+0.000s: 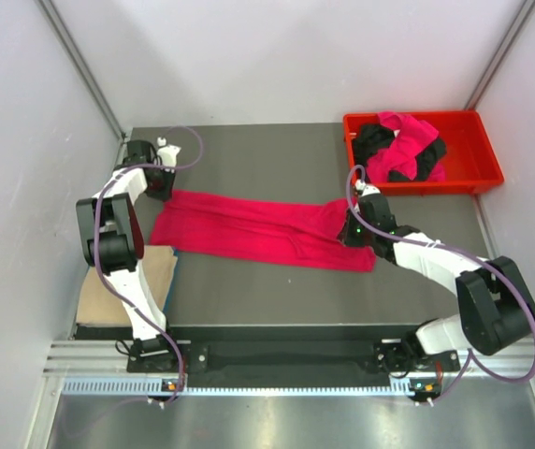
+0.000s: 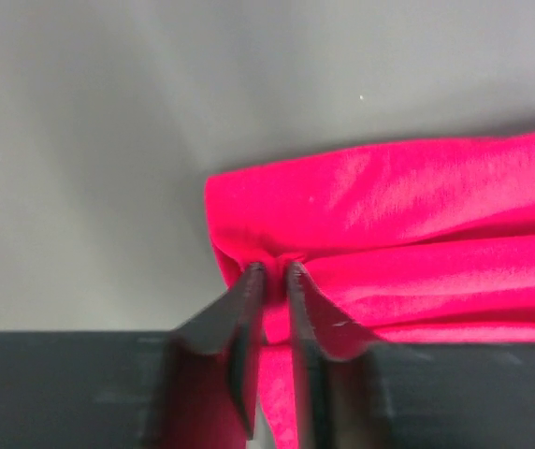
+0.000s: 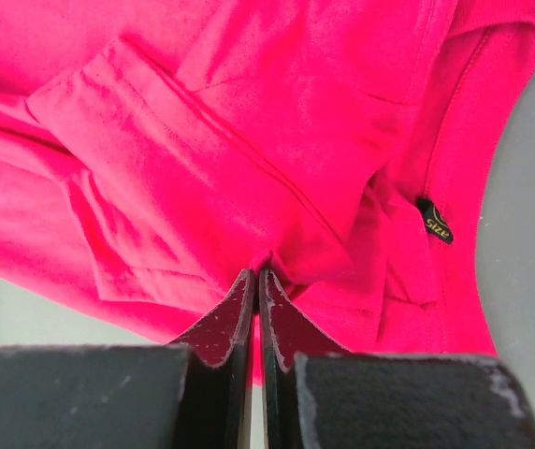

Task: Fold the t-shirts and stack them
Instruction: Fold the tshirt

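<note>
You have a dark table (image 1: pixel 267 159) with one magenta t-shirt (image 1: pixel 258 229) lying stretched long across its middle, folded lengthwise. At the far right corner sits the red tray (image 1: pixel 417 116), holding a heap made of a second magenta shirt (image 1: pixel 410 131) and a black shirt (image 1: pixel 375 140). A flat tan-beige piece of cardboard lies at the near left edge, partly under the left arm (image 1: pixel 118 248). Your left gripper (image 2: pixel 272 271) is pinched nearly closed on the stretched shirt's left end. Your right gripper (image 3: pixel 256 276) is clamped tight on its right end, near the black size label (image 3: pixel 436 224).
</note>
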Tool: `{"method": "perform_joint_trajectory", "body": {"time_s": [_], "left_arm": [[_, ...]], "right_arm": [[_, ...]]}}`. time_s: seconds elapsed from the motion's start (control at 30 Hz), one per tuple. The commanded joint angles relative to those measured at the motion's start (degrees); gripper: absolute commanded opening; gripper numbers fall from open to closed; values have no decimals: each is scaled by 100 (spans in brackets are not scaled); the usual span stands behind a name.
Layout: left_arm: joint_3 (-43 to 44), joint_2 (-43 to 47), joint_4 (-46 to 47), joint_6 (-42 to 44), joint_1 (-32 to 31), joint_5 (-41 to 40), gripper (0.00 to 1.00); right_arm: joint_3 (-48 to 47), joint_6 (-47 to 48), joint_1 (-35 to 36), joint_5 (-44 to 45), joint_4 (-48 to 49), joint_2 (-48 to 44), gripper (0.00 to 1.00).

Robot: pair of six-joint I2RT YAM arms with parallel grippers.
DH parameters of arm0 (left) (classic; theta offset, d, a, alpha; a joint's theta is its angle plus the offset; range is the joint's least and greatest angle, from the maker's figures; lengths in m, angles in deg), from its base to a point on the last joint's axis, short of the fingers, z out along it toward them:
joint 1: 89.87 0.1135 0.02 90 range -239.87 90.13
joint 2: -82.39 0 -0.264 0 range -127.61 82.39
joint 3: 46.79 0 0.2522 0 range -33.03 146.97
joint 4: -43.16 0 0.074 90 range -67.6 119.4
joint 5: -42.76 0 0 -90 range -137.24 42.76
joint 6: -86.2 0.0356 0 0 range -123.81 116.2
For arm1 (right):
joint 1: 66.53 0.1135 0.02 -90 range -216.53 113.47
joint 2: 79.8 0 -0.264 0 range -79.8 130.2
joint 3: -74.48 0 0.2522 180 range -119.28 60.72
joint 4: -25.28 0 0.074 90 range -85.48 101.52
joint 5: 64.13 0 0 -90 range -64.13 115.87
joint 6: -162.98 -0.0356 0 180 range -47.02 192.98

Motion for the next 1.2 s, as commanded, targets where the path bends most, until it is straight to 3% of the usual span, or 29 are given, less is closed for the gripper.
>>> {"method": "perform_joint_trajectory", "body": {"time_s": [0.0, 0.07, 0.2, 0.37, 0.57, 0.6, 0.7, 0.8, 1.0, 1.17], "left_arm": [[19, 491, -120, 255, 177, 296, 24], [11, 657, -269, 344, 335, 525, 37], [-7, 887, -559, 783, 468, 1097, 47], [-42, 739, -463, 670, 205, 993, 45], [54, 334, -271, 485, -69, 342, 41], [98, 325, -217, 415, -60, 255, 44], [221, 289, 89, 72, -69, -141, 47], [414, 184, 371, -288, -69, -387, 57], [1301, -703, 249, -588, -77, -599, 62], [1268, -1064, 135, -438, -86, -432, 62]], "right_arm": [[-90, -11, 69, 123, 87, -51, 0], [-90, -2, 87, 62, 78, -60, 1], [-99, -2, 87, 71, -97, -78, 9], [-55, -72, 95, 132, -177, -209, 12], [-116, -169, 104, 377, -667, -473, 37], [-99, -195, 104, 439, -739, -560, 43], [-3, -310, 104, 764, -958, -956, 51], [129, -424, 95, 853, -1073, -1167, 57], [525, -688, -10, 941, -871, -1124, 61], [718, -688, -28, 1020, -959, -983, 61]]}}
